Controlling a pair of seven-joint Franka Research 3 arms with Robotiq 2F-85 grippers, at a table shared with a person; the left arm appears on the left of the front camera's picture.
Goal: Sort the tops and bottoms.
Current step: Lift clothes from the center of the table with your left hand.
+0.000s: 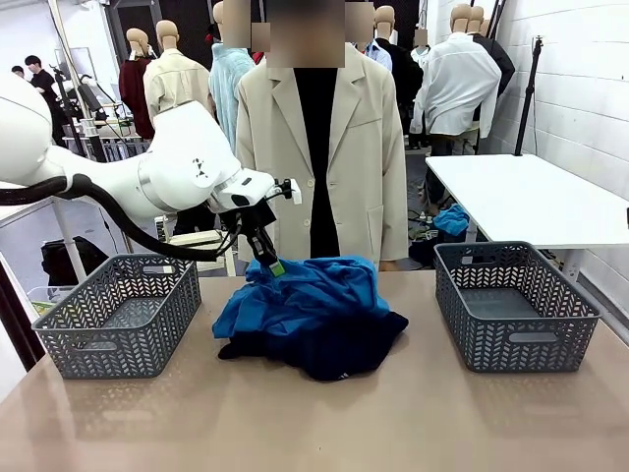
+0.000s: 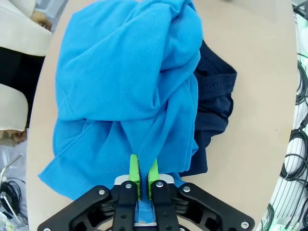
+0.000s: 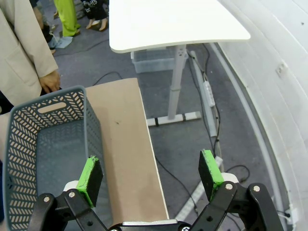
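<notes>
A heap of bright blue tops (image 1: 300, 295) lies mid-table on dark navy bottoms (image 1: 339, 349). My left gripper (image 1: 275, 265) is at the heap's far left edge, shut on a fold of a blue top. In the left wrist view the green pads (image 2: 134, 171) pinch a ridge of the blue top (image 2: 130, 82), and the navy bottoms (image 2: 214, 106) stick out beside it. My right gripper (image 3: 151, 175) is open with nothing between its fingers, hanging over the table's right end beside the right basket (image 3: 43, 154).
A grey basket (image 1: 118, 315) stands at the table's left and another grey basket (image 1: 516, 305) at its right, both with nothing in them. A person in a beige jacket (image 1: 319, 147) stands at the far edge. A white table (image 1: 536, 197) stands behind on the right.
</notes>
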